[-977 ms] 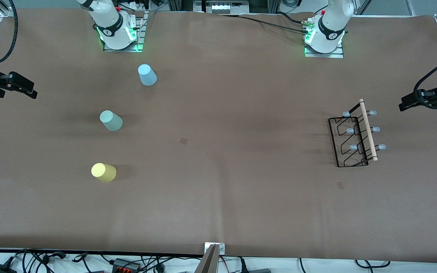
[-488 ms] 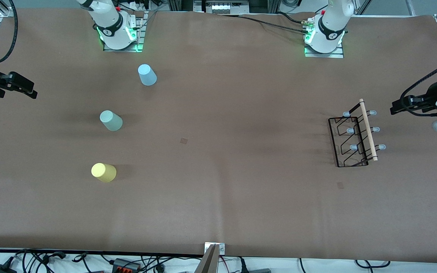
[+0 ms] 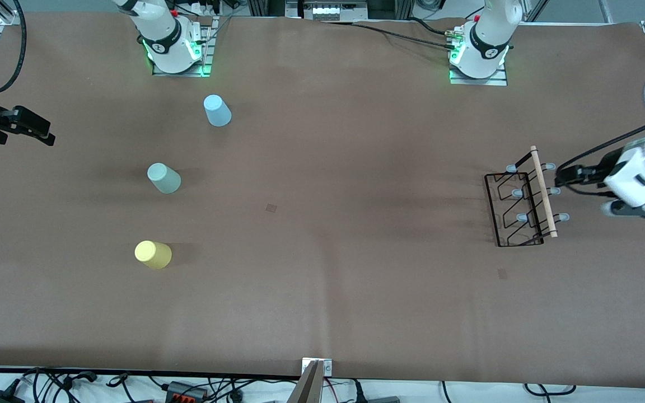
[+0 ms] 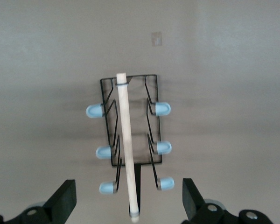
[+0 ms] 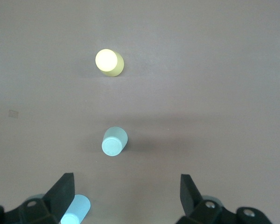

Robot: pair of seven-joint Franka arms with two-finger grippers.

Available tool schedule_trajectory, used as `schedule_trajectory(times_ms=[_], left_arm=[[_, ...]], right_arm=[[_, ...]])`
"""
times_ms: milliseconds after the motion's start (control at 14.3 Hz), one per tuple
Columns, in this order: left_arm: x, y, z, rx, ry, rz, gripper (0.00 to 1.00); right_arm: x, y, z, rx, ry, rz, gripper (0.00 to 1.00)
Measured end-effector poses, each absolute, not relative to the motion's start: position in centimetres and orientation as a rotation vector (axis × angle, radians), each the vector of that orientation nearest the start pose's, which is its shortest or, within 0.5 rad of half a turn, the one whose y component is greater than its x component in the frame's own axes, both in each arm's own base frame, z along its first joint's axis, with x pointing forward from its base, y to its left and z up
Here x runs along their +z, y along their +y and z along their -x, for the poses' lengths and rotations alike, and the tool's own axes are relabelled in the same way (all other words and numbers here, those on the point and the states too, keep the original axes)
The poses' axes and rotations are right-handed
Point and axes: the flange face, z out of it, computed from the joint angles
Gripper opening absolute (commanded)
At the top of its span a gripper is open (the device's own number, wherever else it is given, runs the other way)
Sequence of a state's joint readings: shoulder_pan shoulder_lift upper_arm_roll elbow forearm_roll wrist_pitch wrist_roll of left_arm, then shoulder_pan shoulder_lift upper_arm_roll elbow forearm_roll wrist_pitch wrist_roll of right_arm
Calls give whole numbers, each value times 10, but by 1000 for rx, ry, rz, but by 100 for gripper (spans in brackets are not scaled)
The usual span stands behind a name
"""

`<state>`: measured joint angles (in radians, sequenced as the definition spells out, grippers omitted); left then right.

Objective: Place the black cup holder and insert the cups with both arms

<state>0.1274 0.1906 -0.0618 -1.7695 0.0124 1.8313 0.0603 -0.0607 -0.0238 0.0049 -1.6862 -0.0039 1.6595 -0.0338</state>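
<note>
Nearest the front camera, a yellow cup [image 3: 153, 254] is standing upside down on the brown worktop [image 3: 322, 268], toward the right arm's end. Farther from the camera, a pale green cup [image 3: 163, 178] is sitting bottom up too, and farther still, close to the right arm's base, a light blue cup [image 3: 217, 110] is resting the same way. The three are standing well apart from one another.

Toward the left arm's end, the black cup holder [image 3: 521, 201] is standing on the worktop, its wooden rod [image 4: 126, 144] running along the top and grey-blue tipped pegs [image 4: 162, 109] sticking out to both sides. No cup is hanging on it.

The left tool [image 4: 126, 205] is hovering just beside the holder at the rod's end, fingers spread wide and grasping nothing; in the left wrist view the rod is lying between them. The right tool [image 3: 34, 130] is waiting over the worktop's edge at the right arm's end, well apart from the cups, its fingers [image 5: 60, 191] also released and empty.
</note>
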Motion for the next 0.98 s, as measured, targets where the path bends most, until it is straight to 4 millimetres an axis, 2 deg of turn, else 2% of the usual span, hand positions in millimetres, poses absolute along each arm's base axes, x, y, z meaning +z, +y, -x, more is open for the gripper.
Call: schedule_trajectory(times_ms=[140, 209, 628, 767, 977], left_arm=[[406, 41, -589, 182, 3, 3143, 96], [396, 41, -583, 190, 3, 3143, 94], [372, 40, -563, 196, 2, 3142, 71], [359, 40, -558, 209, 1, 3142, 68], [349, 42, -552, 223, -5, 3142, 63]], right_arm=[[591, -31, -552, 5, 34, 3145, 100], [591, -31, -552, 5, 34, 3145, 100], [583, -31, -554, 29, 33, 3144, 100], [571, -31, -558, 65, 33, 3143, 100], [539, -26, -570, 157, 16, 3137, 100]])
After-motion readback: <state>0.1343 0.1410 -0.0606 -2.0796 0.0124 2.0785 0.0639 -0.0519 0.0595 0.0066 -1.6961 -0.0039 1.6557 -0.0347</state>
